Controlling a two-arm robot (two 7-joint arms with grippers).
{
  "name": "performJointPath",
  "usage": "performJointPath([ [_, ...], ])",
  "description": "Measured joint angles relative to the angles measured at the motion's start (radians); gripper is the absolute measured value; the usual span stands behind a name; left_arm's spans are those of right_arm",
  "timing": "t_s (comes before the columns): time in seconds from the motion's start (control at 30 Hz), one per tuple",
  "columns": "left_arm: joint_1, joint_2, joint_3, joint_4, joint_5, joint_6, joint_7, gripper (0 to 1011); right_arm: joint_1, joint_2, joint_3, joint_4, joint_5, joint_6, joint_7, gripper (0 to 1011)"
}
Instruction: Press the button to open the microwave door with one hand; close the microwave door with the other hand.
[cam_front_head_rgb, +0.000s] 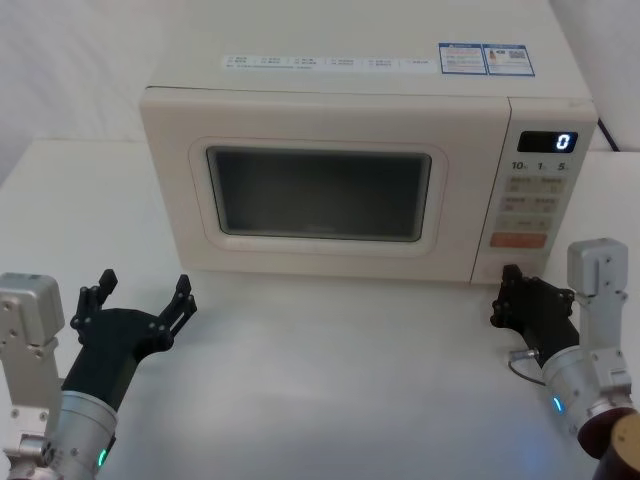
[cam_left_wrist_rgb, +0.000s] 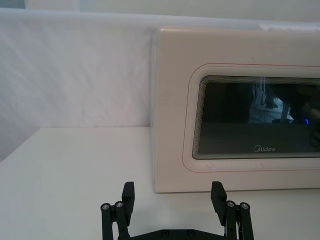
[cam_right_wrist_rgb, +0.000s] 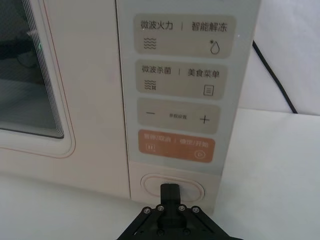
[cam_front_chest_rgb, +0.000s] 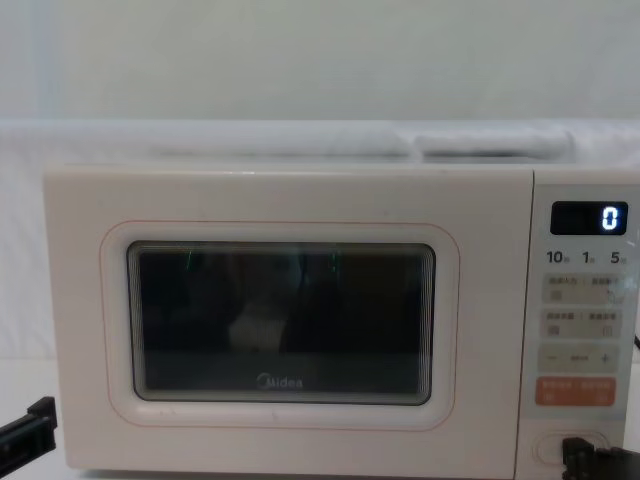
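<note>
Right gripper (cam_right_wrist_rgb: 170, 191) clenched, tip at button (cam_right_wrist_rgb: 192, 186), bottom of control strip. Left gripper (cam_front_head_rgb: 140, 297) spread, idle on table left of microwave (cam_front_head_rgb: 330, 100). Door (cam_front_chest_rgb: 290, 320) shut. Button stiff, probably short travel: firm centred push. Door light, hinged, rigid: push free edge.

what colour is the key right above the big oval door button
Orange key, with pale lettering, directly above the cream button. The right wrist view shows it best.

Lab-style test setup: lone microwave (cam_front_head_rgb: 360, 170) on bare white table (cam_front_head_rgb: 330, 380), plain white backdrop behind.
</note>
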Motion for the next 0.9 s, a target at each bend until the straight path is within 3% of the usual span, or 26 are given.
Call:
performJointPath([
  [0.9,0.0,0.0,0.0,0.0,0.0,0.0,0.0,1001,0.031,-0.014,0.003,0.04,-0.01,-0.008,-0.008,0],
])
